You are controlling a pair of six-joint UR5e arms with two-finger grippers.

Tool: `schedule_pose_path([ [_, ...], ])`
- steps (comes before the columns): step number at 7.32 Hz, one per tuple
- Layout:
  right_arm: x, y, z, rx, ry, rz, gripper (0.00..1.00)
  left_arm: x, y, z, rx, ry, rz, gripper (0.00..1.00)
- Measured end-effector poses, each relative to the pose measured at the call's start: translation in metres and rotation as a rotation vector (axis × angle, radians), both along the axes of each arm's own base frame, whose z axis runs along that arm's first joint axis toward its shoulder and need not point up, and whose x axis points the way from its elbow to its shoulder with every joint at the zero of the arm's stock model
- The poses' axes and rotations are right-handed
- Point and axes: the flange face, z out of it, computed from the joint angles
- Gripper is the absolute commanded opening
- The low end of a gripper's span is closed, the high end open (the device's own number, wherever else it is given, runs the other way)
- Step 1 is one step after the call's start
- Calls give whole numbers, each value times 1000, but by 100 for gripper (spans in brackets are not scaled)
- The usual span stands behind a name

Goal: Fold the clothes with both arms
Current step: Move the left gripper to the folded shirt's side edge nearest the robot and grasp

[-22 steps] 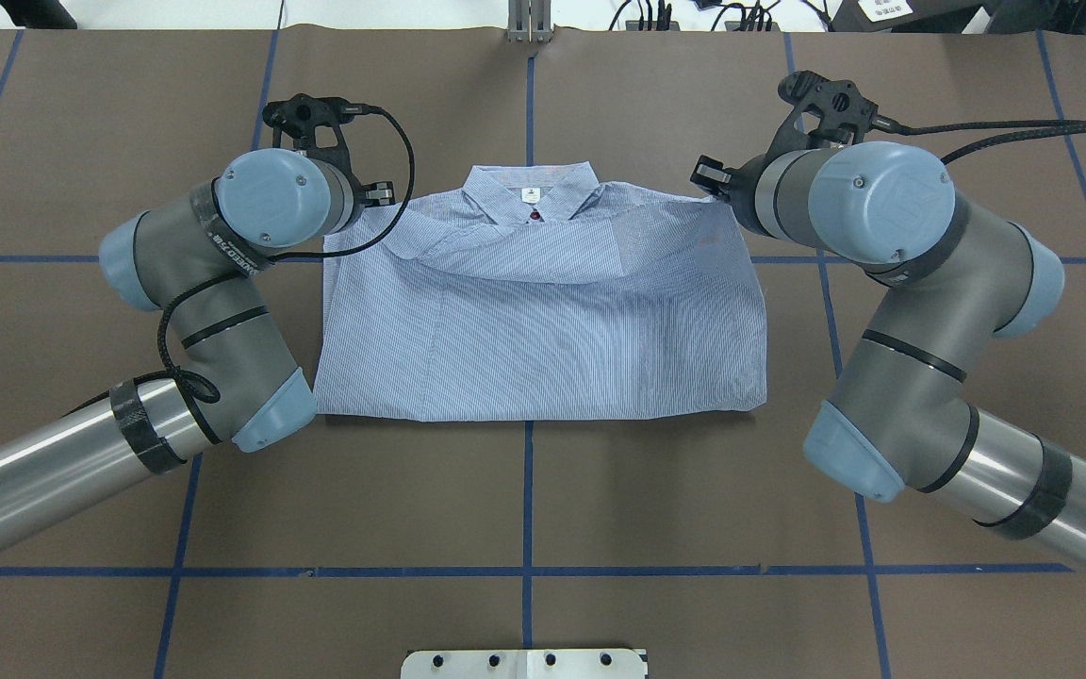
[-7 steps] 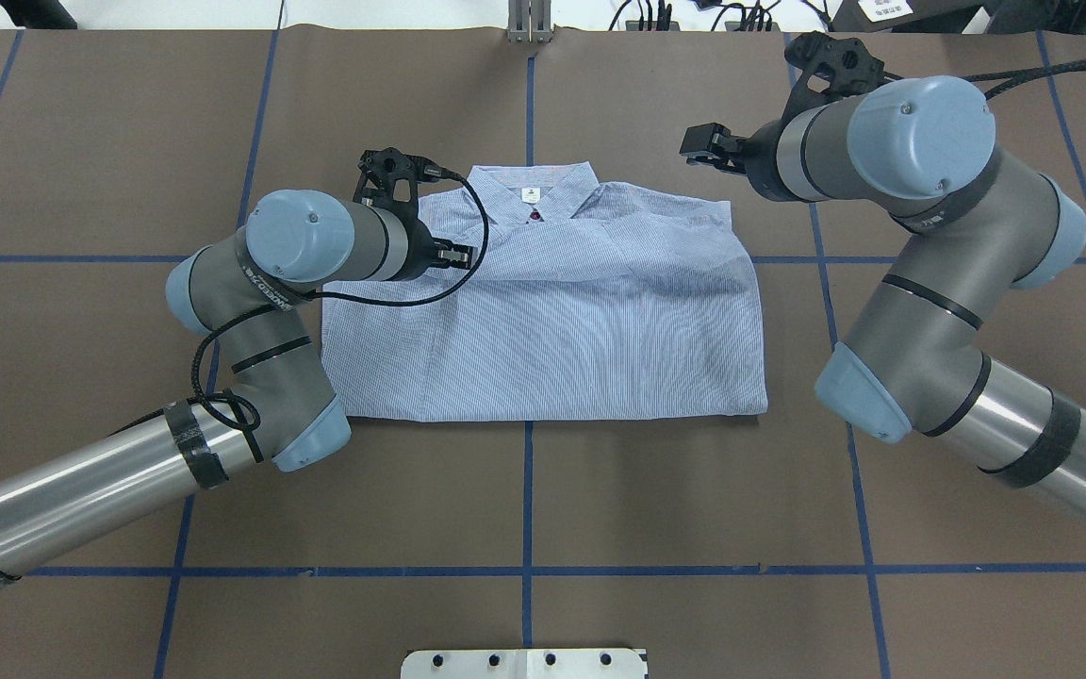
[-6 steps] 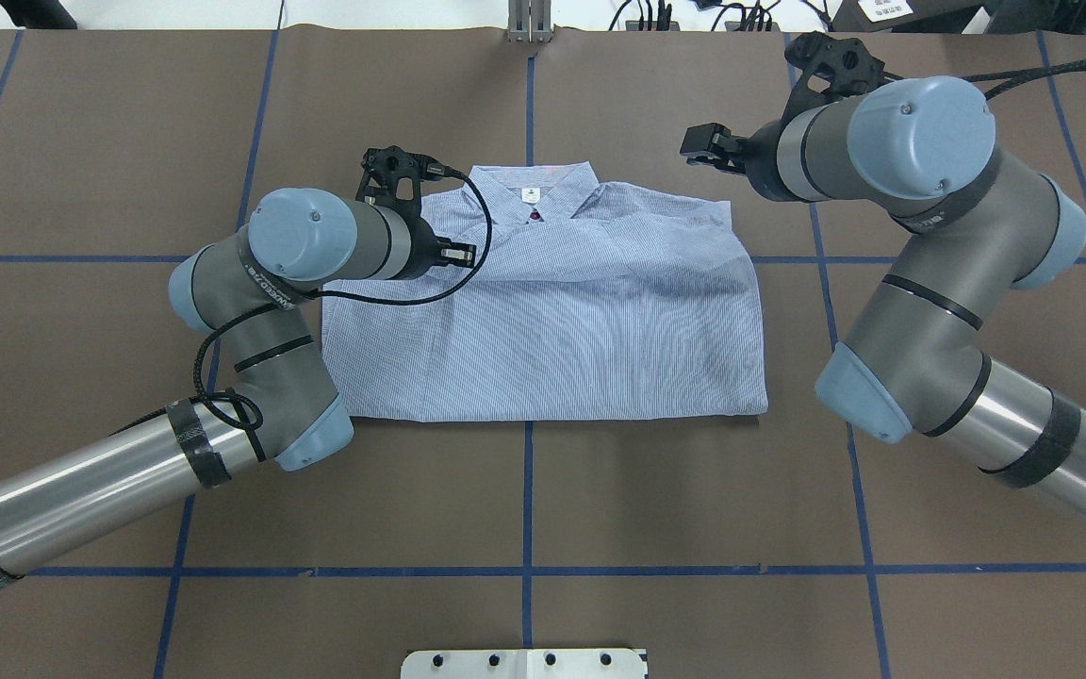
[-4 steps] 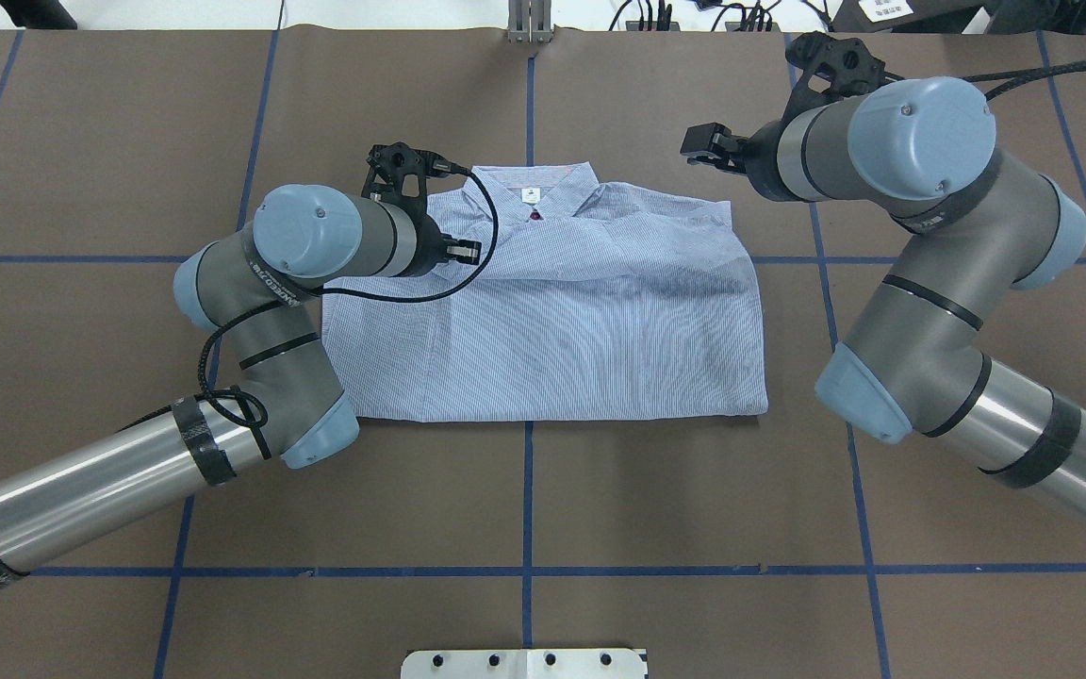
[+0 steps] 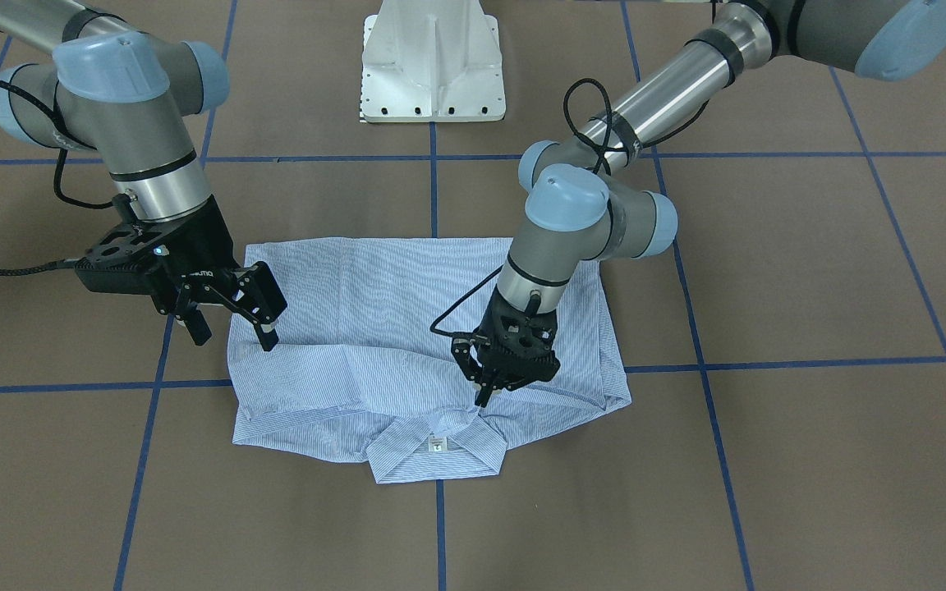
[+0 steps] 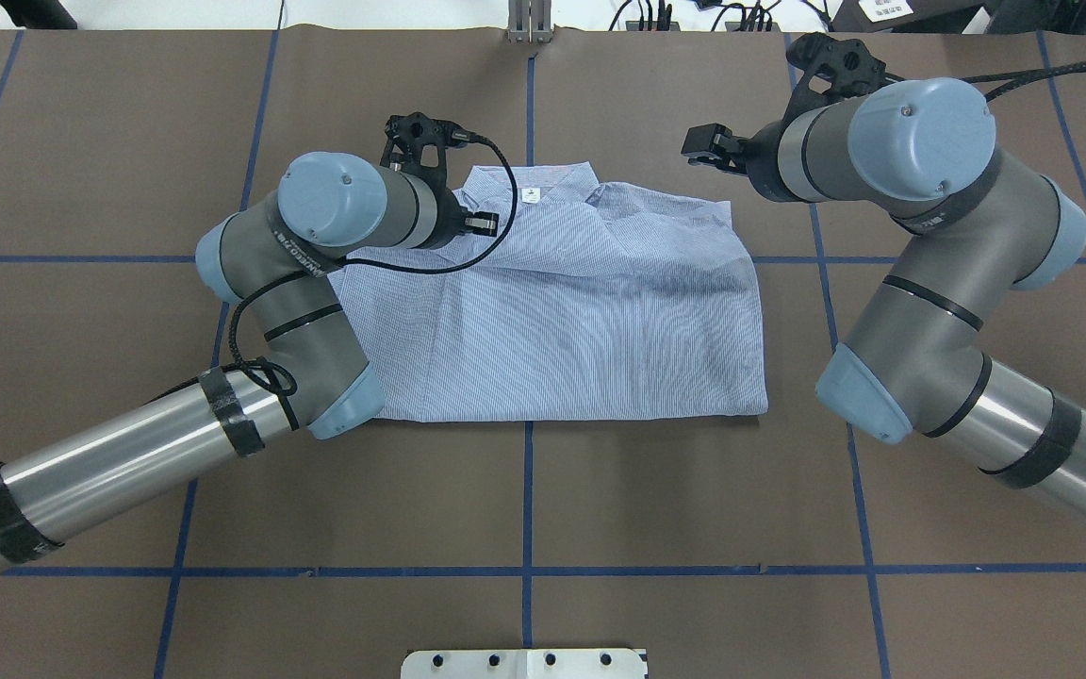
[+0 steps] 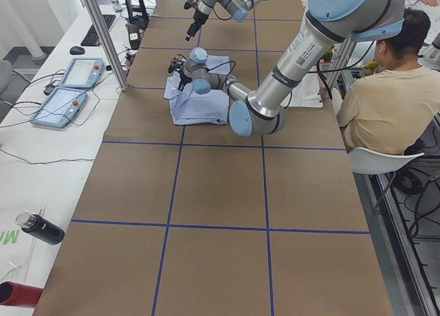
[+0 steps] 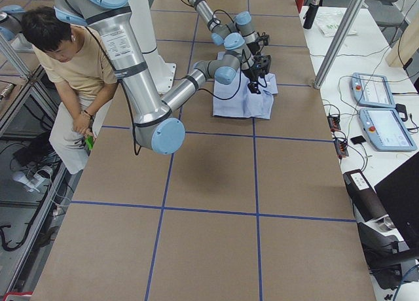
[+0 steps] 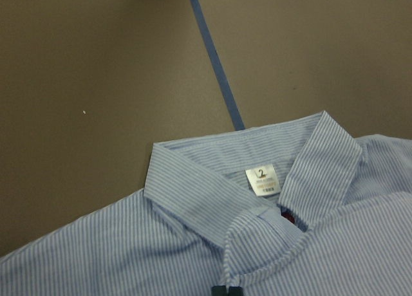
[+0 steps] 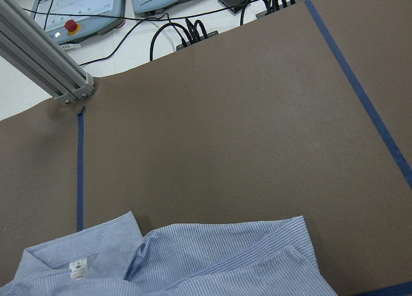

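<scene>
The clothes are one light blue striped shirt [image 6: 581, 321] lying folded on the brown table, collar and white neck label [image 6: 531, 195] at the far edge. My left gripper [image 5: 481, 400] is shut on a fold of the shirt's fabric just beside the collar [image 5: 436, 451]. In the left wrist view that pinched flap [image 9: 257, 244] lies over the collar below the label [image 9: 262, 180]. My right gripper [image 5: 231, 332] hangs open above the shirt's right shoulder corner [image 6: 717, 212], holding nothing. The right wrist view shows the collar and shoulder [image 10: 193, 264] from above.
The white pedestal base [image 5: 432, 66] stands at the robot's side of the table. Blue tape lines [image 6: 527, 490] grid the brown cover. A seated person [image 7: 385, 103] is beside the table. Control pendants [image 8: 386, 111] and cables lie past the far edge.
My left gripper has travelled right from the shirt's left shoulder toward the collar, drawing fabric with it. The right gripper rose off the right shoulder earlier and has held still over the last second.
</scene>
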Motion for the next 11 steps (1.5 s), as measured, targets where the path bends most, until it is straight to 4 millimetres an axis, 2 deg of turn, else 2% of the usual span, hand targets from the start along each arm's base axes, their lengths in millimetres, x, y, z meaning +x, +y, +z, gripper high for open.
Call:
schedule_pose_path([
  [1, -1, 1, 0, -1, -1, 0, 100, 0, -17, 3, -9, -21, -26, 16],
  [2, -2, 1, 0, -2, -2, -1, 100, -1, -26, 9, -13, -41, -53, 99],
  [3, -2, 2, -1, -1, -2, -2, 100, 0, -31, 12, -14, -51, -65, 100],
  [4, -2, 2, -1, 0, -3, -3, 100, -2, -32, 5, -9, -44, -66, 100],
  [6, -1, 4, -4, 3, -8, -1, 100, -18, -24, -27, -32, -5, 4, 100],
  [7, -1, 4, -4, 3, -10, 0, 100, -41, -5, -31, -44, 4, 36, 100],
  [8, 0, 4, -4, 3, -11, 1, 100, -76, 27, -18, -36, 21, 53, 100],
  [10, 0, 5, -5, 2, -13, 3, 100, -143, 99, 21, -15, 49, 70, 100],
  [11, 0, 6, -5, 2, -14, 2, 100, -159, 131, 42, -17, 42, 83, 100],
])
